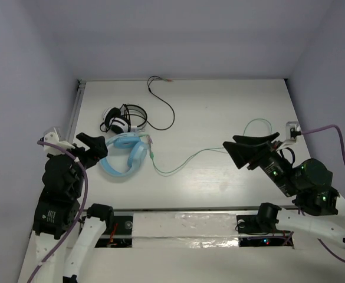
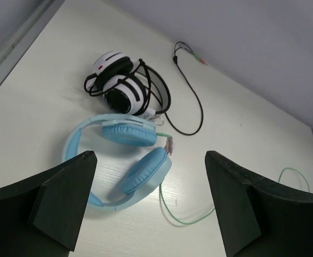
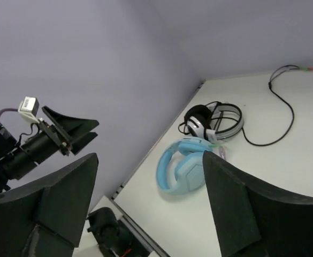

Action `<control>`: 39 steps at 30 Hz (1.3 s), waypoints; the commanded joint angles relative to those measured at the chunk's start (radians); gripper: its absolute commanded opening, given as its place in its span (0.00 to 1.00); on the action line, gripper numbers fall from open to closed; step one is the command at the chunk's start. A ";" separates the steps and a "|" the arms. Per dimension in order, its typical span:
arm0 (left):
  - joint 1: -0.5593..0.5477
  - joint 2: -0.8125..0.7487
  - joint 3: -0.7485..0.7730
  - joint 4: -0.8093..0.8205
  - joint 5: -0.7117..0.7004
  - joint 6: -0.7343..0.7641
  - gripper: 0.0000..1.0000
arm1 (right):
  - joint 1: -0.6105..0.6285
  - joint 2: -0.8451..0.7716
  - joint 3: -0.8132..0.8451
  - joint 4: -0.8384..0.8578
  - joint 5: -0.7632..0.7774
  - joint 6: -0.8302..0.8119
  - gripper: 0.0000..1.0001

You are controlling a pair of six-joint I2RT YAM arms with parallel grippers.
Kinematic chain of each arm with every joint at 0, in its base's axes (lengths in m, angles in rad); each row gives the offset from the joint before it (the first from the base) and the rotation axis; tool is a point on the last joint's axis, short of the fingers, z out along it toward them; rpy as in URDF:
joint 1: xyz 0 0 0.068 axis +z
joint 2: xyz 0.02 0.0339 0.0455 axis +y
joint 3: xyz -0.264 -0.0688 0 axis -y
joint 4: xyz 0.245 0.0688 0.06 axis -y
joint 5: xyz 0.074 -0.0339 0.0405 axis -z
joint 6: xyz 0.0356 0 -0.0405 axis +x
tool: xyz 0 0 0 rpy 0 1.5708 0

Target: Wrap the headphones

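Okay, risks first: the blue headphones lie flat at about 9 o'clock on the worktop. The black-and-white headphones sit just beside them at 12 o'clock, so close I cannot tell if the bands touch. A left-arm reach that lands slightly toward 12 o'clock would likely catch the wrong set or its black cable. Lifting the blue set could also drag that neighbour along. The pale green cable trails from the blue cups toward 3 o'clock, lying loose on the worktop and looping near the right arm. It is thin and flat against the surface, so a pinch may close on nothing. A hard tug from the right would probably slide the light headphones rather than take up slack. Part of the loop is hidden behind the right arm in the top view, so where the plug lies is unclear. Left fingers: wide apart, holding nothing, off the worktop, blue headphones framed between them in the wrist view, no contact. Right fingers: also spread wide, empty, apparently raised over the cable's far end at 3 o'clock, touching nothing.
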 commanded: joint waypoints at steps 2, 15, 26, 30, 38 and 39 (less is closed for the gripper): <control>-0.002 0.031 -0.016 -0.073 -0.026 -0.038 0.80 | 0.002 -0.001 -0.031 -0.087 0.083 0.037 0.58; -0.002 0.301 -0.032 -0.388 0.006 -0.182 0.10 | 0.002 -0.015 -0.104 -0.030 0.115 0.057 0.00; -0.002 0.440 -0.181 -0.287 0.034 -0.350 0.89 | 0.002 0.024 -0.157 0.051 0.037 0.021 0.27; -0.002 0.547 -0.204 -0.208 -0.032 -0.427 0.83 | 0.002 0.019 -0.166 0.054 0.011 0.011 0.27; 0.098 0.657 -0.255 -0.064 -0.072 -0.398 0.78 | 0.002 0.021 -0.177 0.062 -0.017 0.001 0.27; 0.098 0.666 -0.258 -0.060 -0.075 -0.403 0.77 | 0.002 0.022 -0.177 0.062 -0.024 -0.002 0.27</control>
